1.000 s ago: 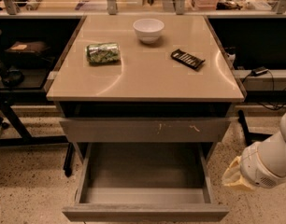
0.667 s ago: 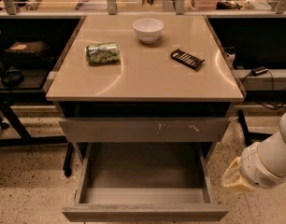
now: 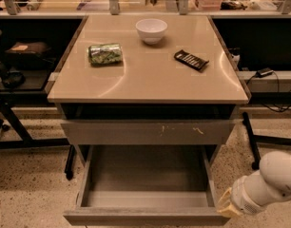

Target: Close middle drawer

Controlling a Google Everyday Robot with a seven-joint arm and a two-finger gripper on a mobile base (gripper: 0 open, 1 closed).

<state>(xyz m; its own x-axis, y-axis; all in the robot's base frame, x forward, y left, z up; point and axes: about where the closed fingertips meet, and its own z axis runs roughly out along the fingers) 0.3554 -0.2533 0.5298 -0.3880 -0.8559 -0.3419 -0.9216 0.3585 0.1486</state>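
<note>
The middle drawer (image 3: 148,216) is pulled far out of the cabinet, showing its bare grey inside and plain flat front at the bottom of the view. Above it is the shut upper drawer front (image 3: 145,133) with pale scratch marks. My gripper (image 3: 225,203) is at the end of the white arm (image 3: 271,182) at the lower right. It is close beside the open drawer's front right corner, and its yellowish tip is in plain view.
On the tan cabinet top (image 3: 145,80) stand a white bowl (image 3: 151,30), a green can on its side and a dark flat packet (image 3: 191,60). Black table legs (image 3: 12,122) are at the left and cables (image 3: 266,80) at the right. The floor is speckled.
My arm has come down and to the left, bringing the gripper nearer the open drawer's front right corner. The drawer has not moved.
</note>
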